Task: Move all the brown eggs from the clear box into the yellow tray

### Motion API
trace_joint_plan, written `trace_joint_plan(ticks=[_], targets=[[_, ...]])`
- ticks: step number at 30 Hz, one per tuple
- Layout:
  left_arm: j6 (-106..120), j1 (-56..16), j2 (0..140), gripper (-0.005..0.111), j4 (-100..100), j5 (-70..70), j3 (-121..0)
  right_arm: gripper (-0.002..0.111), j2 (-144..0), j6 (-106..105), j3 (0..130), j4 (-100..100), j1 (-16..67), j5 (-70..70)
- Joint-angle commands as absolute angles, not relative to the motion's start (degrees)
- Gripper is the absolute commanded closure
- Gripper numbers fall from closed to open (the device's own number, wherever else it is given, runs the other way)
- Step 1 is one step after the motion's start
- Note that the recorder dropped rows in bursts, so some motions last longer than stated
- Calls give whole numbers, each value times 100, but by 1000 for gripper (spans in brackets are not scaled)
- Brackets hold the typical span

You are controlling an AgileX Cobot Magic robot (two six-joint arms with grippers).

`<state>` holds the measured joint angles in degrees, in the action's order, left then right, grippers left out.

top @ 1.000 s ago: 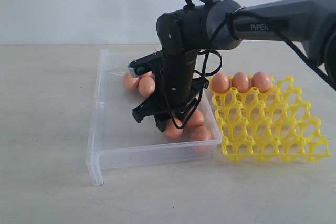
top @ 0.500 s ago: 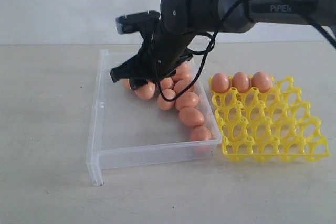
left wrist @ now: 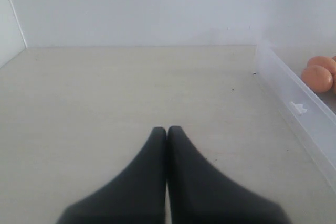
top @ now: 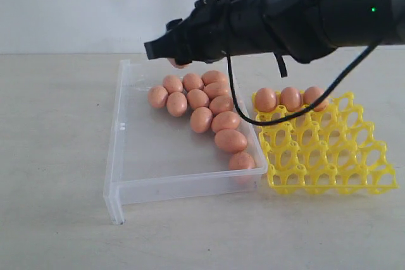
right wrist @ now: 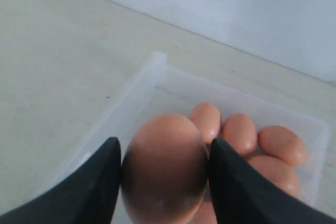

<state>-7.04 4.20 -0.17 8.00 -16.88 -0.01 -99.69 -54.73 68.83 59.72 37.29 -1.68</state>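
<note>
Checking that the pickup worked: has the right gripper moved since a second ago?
Yes. The right gripper has lifted out of the clear box and is now above its far wall, gripping a brown egg.

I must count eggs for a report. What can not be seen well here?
- Exterior view: the black robot arm hides most of the brown oval egg in its jaws and part of the shallow clear plastic box's rear wall.
- Right wrist view: that egg covers some loose brown eggs; the bright yellow lattice tray is outside the frame.
- Left wrist view: the edge cuts off most of the box.
</note>
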Motion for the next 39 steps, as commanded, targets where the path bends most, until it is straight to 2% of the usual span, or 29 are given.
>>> trace_joint_plan(ticks=[1, 4, 11, 17, 23, 27, 28, 31, 32, 34, 39], targets=[[-725, 398, 0, 111, 817, -1650, 0, 109, -9671, -5606, 6512, 6030, 3680, 1170], [-725, 398, 0, 111, 817, -1650, 0, 109, -9486, -5606, 6570, 5868, 3416, 1599], [-725, 398, 0, 111, 817, -1650, 0, 109, -9208, -5538, 6596, 5856, 2274, 1310], [-725, 398, 0, 111, 817, -1650, 0, 109, -9556, -5676, 6596, 5130, 919, -390], [-725, 398, 0, 111, 817, -1650, 0, 109, -9614, -5654, 6596, 5822, -52, -1295], [-725, 398, 0, 111, 817, -1650, 0, 109, -9614, -7692, 6596, 7110, -67, -1824], [-725, 398, 0, 111, 817, -1650, 0, 109, -9663, -9151, 6596, 7885, -67, -2274], [-725, 398, 0, 111, 817, -1650, 0, 109, -10251, -11336, 6811, 9945, -119, -1764], [-725, 398, 0, 111, 817, -1650, 0, 109, -10497, -11592, 6943, 9995, -212, -1768], [-725, 398, 0, 111, 817, -1650, 0, 109, -11027, -11382, 7418, 9995, -481, -2543], [-725, 398, 0, 111, 817, -1650, 0, 109, -11581, -11239, 7690, 9995, -1493, -6096]])
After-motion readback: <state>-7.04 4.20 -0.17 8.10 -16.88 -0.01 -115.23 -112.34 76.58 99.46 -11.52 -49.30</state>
